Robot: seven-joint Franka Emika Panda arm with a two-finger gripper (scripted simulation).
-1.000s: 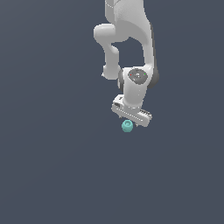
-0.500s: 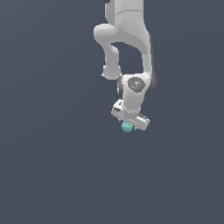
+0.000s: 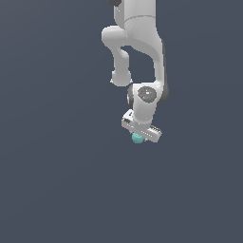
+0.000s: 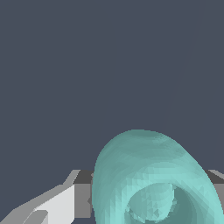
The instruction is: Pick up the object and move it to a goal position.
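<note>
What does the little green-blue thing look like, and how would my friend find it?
Find the big white robot arm and follow it down to its gripper. Tucked right under it sits the object, a tiny teal blob with a hollow, the only coloured thing on the grey floor.

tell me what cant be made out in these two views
- Exterior view: the gripper fingertips and the top edge of the teal object are hidden under the white hand, so the grasp cannot be judged.
- Wrist view: the object fills the picture's lower part and is cut off by the edge; only one finger shows clearly.
- No goal marker shows in either view.
</note>
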